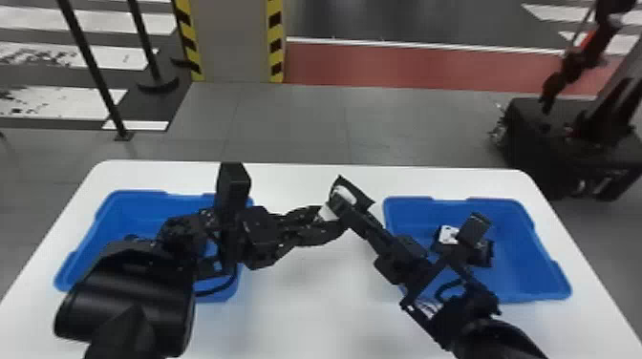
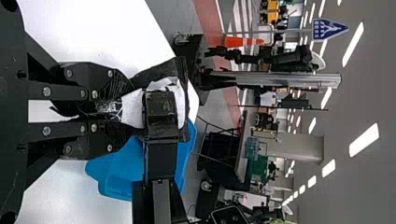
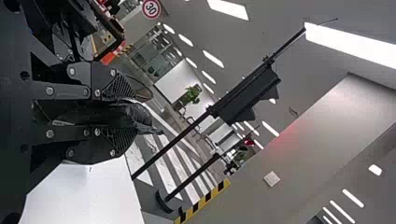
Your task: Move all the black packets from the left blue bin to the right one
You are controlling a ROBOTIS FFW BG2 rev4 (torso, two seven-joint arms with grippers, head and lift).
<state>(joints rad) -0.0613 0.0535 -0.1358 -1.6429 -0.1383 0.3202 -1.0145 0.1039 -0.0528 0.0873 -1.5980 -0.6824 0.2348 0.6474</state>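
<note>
Between the bins, above the table, my left gripper point(image 1: 330, 222) and my right gripper point(image 1: 338, 206) meet at one black packet point(image 1: 361, 199) with a white label. The left wrist view has my left gripper point(image 2: 111, 109) shut on the packet's near end, while the black packet point(image 2: 161, 70) extends beyond, crossed by the right gripper's dark fingers. In the right wrist view, my right gripper point(image 3: 123, 116) is shut on the dark, shiny packet point(image 3: 140, 116). Black packets point(image 1: 485, 253) lie in the right blue bin point(image 1: 540, 267). The left arm covers much of the left blue bin point(image 1: 138, 205).
Both bins stand on a white table point(image 1: 305, 296), one at each side. The right arm crosses over the right bin's near left part. Beyond the table's far edge are a floor, a striped pillar point(image 1: 234, 43) and a dark wheeled base point(image 1: 568, 148) at the right.
</note>
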